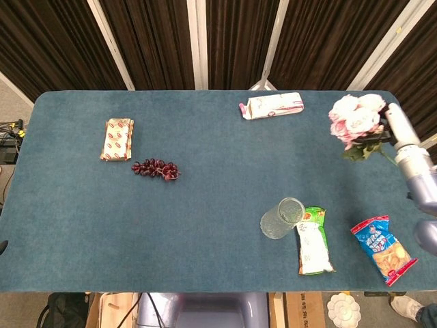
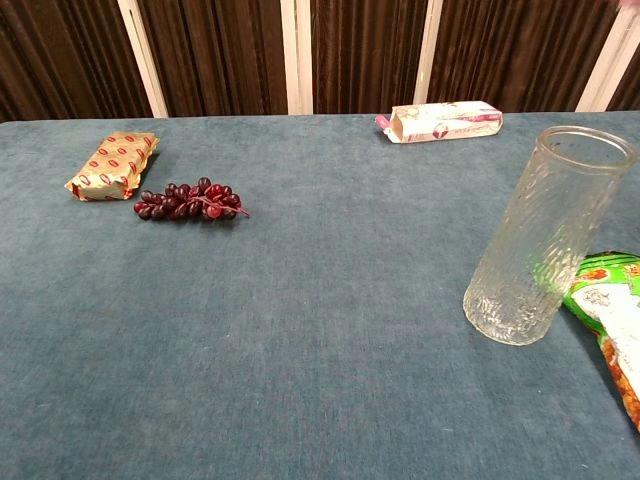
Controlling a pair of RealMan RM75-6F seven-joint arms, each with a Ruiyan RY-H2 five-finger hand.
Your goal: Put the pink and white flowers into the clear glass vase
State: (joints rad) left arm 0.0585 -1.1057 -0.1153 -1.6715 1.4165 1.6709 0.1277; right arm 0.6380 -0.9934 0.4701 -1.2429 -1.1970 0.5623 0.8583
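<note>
The pink and white flowers hang in the air at the table's far right, blooms pointing left and green leaves below. My right hand grips their stem from the right, with its forearm running down the right edge of the head view. The clear glass vase stands upright and empty on the blue table, well to the front left of the flowers. The chest view shows neither hand and no flowers. My left hand is out of sight.
A green and white snack bag lies right beside the vase, a blue chip bag further right. A pink and white packet lies at the back. Dark grapes and a tan packet sit at left.
</note>
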